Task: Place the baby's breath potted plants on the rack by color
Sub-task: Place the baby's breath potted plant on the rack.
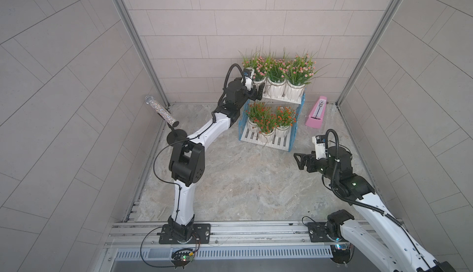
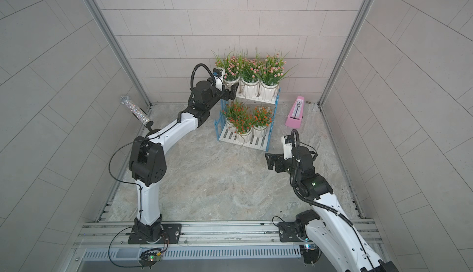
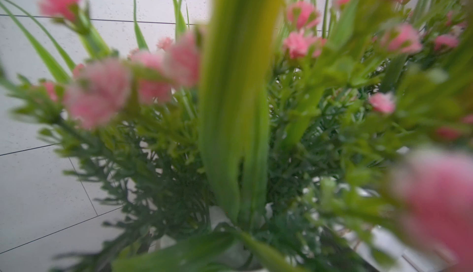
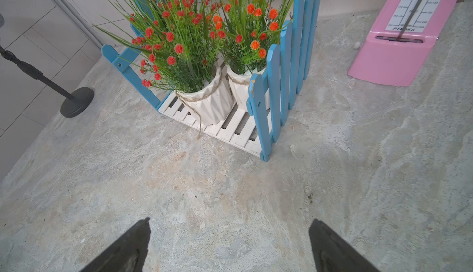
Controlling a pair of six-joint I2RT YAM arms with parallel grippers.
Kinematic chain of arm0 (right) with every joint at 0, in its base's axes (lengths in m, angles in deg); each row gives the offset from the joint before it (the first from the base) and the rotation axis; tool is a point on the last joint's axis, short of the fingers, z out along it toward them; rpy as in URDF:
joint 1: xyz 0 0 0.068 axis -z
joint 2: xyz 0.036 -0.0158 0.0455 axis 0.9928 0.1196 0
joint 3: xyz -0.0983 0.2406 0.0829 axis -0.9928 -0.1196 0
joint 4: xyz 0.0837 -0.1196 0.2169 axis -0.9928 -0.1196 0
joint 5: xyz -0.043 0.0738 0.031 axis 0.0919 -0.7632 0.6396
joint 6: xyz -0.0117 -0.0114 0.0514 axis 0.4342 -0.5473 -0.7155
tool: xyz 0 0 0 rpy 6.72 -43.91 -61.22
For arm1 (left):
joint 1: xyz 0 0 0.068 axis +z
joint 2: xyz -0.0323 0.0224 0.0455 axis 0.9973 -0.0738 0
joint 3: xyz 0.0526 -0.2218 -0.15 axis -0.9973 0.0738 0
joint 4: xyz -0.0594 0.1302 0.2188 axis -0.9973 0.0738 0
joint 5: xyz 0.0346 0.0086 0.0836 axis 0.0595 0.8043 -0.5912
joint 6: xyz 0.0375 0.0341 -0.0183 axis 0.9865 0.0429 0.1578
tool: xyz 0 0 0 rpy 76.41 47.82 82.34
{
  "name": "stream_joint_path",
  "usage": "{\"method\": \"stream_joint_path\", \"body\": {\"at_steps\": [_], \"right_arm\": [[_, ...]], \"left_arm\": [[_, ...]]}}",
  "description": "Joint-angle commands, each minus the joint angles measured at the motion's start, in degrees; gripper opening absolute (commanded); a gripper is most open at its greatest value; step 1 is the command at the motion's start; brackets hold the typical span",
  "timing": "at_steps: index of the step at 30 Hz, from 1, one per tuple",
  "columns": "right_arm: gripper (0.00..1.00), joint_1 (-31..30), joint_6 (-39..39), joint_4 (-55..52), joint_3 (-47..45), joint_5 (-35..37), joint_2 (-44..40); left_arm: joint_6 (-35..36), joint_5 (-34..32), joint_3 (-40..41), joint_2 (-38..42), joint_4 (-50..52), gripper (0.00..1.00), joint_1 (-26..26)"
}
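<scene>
While the right gripper (image 4: 231,220) hung wide open and empty over bare counter (image 1: 243,181), three orange-red plants (image 1: 268,119) filled the rack's (image 1: 293,130) lower tier. Behind, three pink plants (image 1: 277,71) lined the upper tier, the left gripper (image 1: 259,90) at the end pot (image 1: 258,82), open or gripping I could not tell. Backing straight out toward open counter looked wisest: the tier's edge was near, the wall (image 1: 204,40) close behind.

Potted plants (image 1: 276,75) stand on the rack (image 1: 277,144), metronome (image 1: 316,114) to its right.

Robot lab enclosure, grey panelled walls (image 1: 230,15), aluminium frame (image 1: 138,45), marble-look tabletop (image 1: 243,181), mounting rail (image 1: 256,228)
</scene>
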Motion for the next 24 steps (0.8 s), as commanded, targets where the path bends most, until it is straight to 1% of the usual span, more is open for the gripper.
{"method": "stream_joint_path", "body": {"at_steps": [1,8,14,24], "right_arm": [[0.99,0.15,-0.11,0.77,-0.32,-0.48,-0.56],[0.99,0.15,-0.14,0.86,-0.32,-0.71,-0.43],[0.99,0.15,-0.09,1.04,0.09,-1.02,0.12],[0.99,0.15,-0.01,1.05,-0.16,-1.14,0.05]], "left_arm": [[1.42,-0.78,-1.02,2.43,-2.17,1.00,0.09],[0.59,-0.14,-0.80,2.73,-3.90,1.00,0.53],[0.53,0.11,-2.62,2.35,-3.25,1.00,0.71],[0.36,0.79,-2.33,3.22,-3.84,1.00,0.69]]}}
